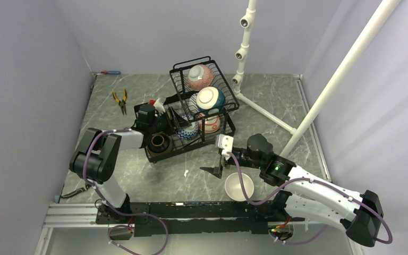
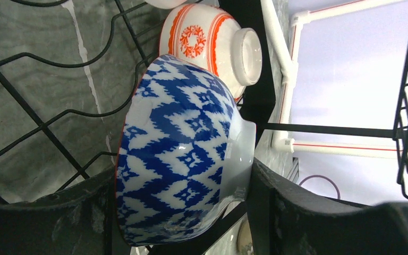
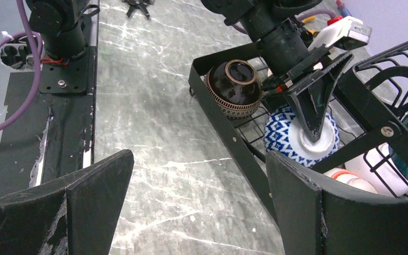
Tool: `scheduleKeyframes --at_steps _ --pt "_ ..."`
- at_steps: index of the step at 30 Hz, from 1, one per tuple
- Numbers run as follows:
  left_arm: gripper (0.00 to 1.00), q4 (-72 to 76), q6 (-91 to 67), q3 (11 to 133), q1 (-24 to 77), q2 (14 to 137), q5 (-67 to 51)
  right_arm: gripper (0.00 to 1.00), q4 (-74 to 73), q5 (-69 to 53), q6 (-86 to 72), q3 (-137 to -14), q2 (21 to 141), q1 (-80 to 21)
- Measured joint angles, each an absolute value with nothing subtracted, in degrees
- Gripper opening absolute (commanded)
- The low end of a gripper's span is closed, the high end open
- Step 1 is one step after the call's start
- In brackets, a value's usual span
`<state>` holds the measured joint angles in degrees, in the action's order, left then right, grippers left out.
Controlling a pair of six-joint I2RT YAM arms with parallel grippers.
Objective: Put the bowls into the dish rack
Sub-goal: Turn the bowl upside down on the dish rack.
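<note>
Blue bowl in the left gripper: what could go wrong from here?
1. The blue bowl is upside down between the fingers of the left gripper, close to the red bowl. Once released, it may tip and knock that bowl.
2. The brown bowl sits right beside this gripper in the rack. Pulling out could bump it.

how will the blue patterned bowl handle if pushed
The blue-patterned bowl looks glossy, so probably slippery. It rests upside down in the dish rack, so a push may slide it. Probably rigid ceramic; could chip.
</note>
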<state>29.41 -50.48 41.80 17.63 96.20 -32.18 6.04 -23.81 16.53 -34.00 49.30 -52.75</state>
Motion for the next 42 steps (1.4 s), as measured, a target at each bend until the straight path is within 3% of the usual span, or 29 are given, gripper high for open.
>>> scheduleKeyframes --at_steps 6,10,16,21,31,42 --pt "0.03 28.86 -50.26 43.07 18.26 99.24 -34.68 1.0 6.04 -24.14 16.53 -34.0 49.58 -52.75" --pt "0.1 27.2 -49.52 43.83 19.05 99.5 -35.22 1.0 6.04 -24.16 16.53 -34.0 49.65 -52.75" --pt "0.32 22.76 -46.89 46.09 19.81 99.48 -35.29 1.0 6.04 -24.36 16.53 -34.0 50.26 -52.75" --pt "0.57 17.78 -44.21 48.1 20.05 98.89 -35.0 1.0 6.04 -24.38 16.53 -34.0 50.3 -52.75" --pt "0.92 5.69 -38.02 50.7 21.28 95.59 -30.2 1.0 6.04 -24.38 16.53 -34.0 50.3 -52.75" --pt "0.94 -4.51 -32.95 52.64 22.92 90.45 -22.85 1.0 6.07 -24.58 16.51 -34.0 50.81 -52.75"
